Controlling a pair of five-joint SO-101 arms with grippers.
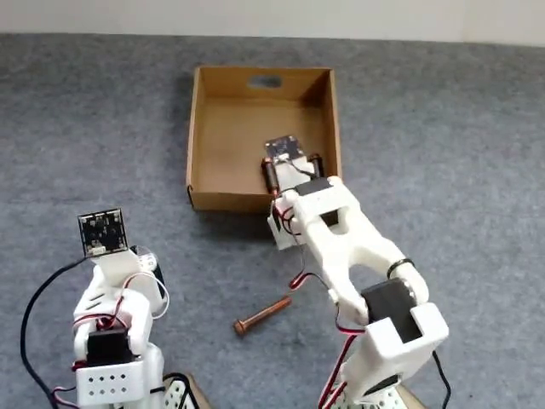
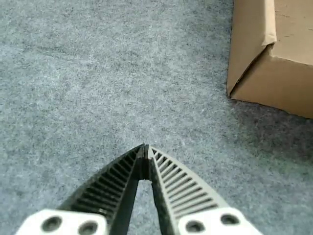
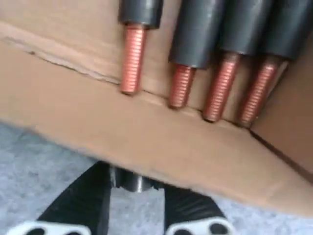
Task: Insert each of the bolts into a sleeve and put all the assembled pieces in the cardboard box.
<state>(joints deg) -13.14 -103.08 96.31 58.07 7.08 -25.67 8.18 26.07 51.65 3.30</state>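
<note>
The cardboard box [image 1: 255, 202] sits at the back middle of the table [image 1: 443, 128]. Four sleeved bolts [image 3: 195, 29] lie side by side in its near right corner, ends toward the near wall. A loose bolt [image 1: 262, 313] lies on the table before the box, well apart from it. The left gripper [image 2: 145, 149] hangs over the table near the box's near left corner.
</note>
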